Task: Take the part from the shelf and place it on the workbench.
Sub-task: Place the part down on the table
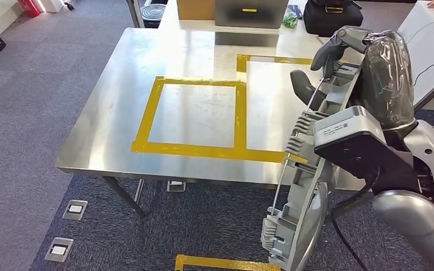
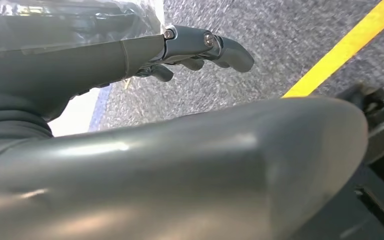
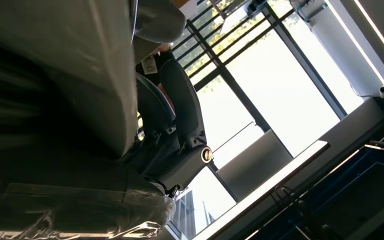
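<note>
The brushed steel workbench (image 1: 107, 113) carries square outlines of yellow tape (image 1: 192, 149) on its flat, lightly scuffed top. Over its near right corner hangs the long grey ribbed plastic part (image 1: 305, 186) — finned, moulded, tilted steeply on end, above the table edge and the speckled grey carpet (image 1: 28, 169). The right hand (image 1: 339, 59), wrapped in glossy plastic film, grips the part's upper end, thumb and dark fingers clamped around it. The left hand (image 2: 200, 47) hangs over carpet — fingers curled inward, holding nothing.

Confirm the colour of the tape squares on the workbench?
Yellow tape on the bare steel workbench, clearest in the head view.
</note>
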`<state>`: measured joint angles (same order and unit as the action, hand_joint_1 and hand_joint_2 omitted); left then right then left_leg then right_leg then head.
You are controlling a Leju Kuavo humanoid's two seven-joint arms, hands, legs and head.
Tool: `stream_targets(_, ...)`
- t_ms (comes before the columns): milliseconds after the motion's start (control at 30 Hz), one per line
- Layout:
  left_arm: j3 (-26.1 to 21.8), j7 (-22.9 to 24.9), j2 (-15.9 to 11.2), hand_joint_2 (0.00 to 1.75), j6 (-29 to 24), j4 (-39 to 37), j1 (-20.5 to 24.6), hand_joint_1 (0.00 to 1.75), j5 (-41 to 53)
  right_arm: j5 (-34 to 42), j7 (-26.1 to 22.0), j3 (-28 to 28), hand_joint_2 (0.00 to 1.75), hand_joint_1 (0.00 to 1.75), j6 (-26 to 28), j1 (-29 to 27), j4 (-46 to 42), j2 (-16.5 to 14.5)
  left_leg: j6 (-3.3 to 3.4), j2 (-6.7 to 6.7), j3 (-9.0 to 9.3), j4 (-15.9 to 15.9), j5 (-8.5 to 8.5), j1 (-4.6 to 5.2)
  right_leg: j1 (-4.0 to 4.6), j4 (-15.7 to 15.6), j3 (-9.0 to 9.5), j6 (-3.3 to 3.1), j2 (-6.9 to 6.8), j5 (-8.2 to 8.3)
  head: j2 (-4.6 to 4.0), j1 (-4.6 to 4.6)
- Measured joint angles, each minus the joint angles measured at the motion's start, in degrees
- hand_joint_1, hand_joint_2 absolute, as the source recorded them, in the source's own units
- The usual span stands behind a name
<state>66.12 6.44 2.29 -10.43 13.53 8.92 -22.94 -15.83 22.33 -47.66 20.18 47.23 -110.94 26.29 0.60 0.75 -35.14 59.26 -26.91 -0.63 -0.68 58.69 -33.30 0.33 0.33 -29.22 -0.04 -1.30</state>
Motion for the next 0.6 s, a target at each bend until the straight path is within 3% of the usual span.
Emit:
stream_targets(67,0.0,-0.1,0.0,1.75,0.3,0.0,0.1,0.0,0.0,-0.1,0.0,0.1,1.75,1.75,0.0,0.2,0.0,0.1,0.57,0.02,0.34,-0.4,-0.09,-0.28,-0.05,3.4,-1.74,0.45,-0.05,-1.74,0.0,0.39)
stream_targets(133,0.0,-0.2,-0.1,1.75,0.5,0.0,0.1,0.0,0.0,-0.1,0.0,0.1,1.75,1.75,0.0,0.2,0.0,0.1,0.97,0.01,0.58,-0.5,-0.41,-0.26,-0.09,10.8,-5.92,0.72,-0.06,-4.46,0.0,0.91)
stream_targets(167,0.0,-0.1,-0.1,1.75,0.5,0.0,0.1,0.0,0.0,-0.1,0.0,0.0,1.75,1.75,0.0,0.1,0.0,0.1,1.05,0.01,0.78,-0.5,-0.62,-0.24,-0.12,14.1,-8.02,0.81,-0.06,-5.18,0.0,1.09)
stream_targets(200,0.0,-0.1,-0.1,1.75,0.5,0.0,0.0,0.0,0.0,-0.1,0.0,-0.1,1.75,1.75,-0.1,-0.1,0.1,0.2,1.06,0.03,1.06,-0.5,-0.88,-0.21,-0.13,15.8,-9.38,0.84,-0.06,-4.83,0.0,1.21)
stream_targets(233,0.0,-0.1,-0.1,1.75,0.4,0.0,0.0,0.0,0.0,-0.1,0.0,-0.1,1.75,1.75,-0.1,-0.1,0.1,0.2,1.01,0.08,1.48,-0.5,-1.2,-0.2,-0.14,15.2,-9.68,0.8,-0.06,-3.26,0.0,1.29)
stream_targets(333,0.0,-0.1,0.0,1.75,0.1,0.0,-0.1,0.0,0.0,-0.1,0.0,-0.1,1.75,1.75,-0.1,0.0,0.1,0.2,0.46,0.26,2.99,-0.4,-2.41,-0.11,0.0,5.5,-6.3,0.34,-0.13,3.85,0.0,1.59)
stream_targets(367,0.0,-0.1,0.0,1.75,-0.1,0.0,0.0,0.0,0.0,-0.1,0.0,-0.1,1.75,1.75,-0.2,0.1,0.1,0.2,0.16,0.28,3.21,-0.4,-2.7,-0.04,0.12,2.8,-5.15,0.06,-0.15,4.61,0.0,1.72)
stream_targets(433,0.0,-0.1,0.1,1.75,-0.2,0.0,0.0,0.0,0.0,-0.1,0.0,-0.1,1.75,1.75,-0.2,0.1,0.1,0.2,-0.44,0.25,3.23,-0.4,-3.0,0.09,0.38,1.0,-4.29,-0.5,-0.08,3.8,-0.01,1.73)
stream_targets(533,0.0,-0.1,0.2,1.75,-0.2,0.0,0.1,0.0,0.0,-0.1,0.0,-0.1,1.75,1.75,-0.2,0.1,0.0,0.2,-1.38,0.08,3.08,0.3,-4.01,0.09,0.01,0.1,-3.4,-1.4,-0.05,2.98,-0.01,1.42)
stream_targets(600,0.0,-0.1,0.2,1.75,-0.3,0.0,0.1,0.0,0.0,-0.1,0.0,-0.1,1.75,1.75,-0.2,0.1,0.0,0.2,-1.89,-0.02,0.8,5.2,-6.2,0.0,-0.2,-0.2,-2.51,-1.95,-0.2,2.58,0.0,0.96)
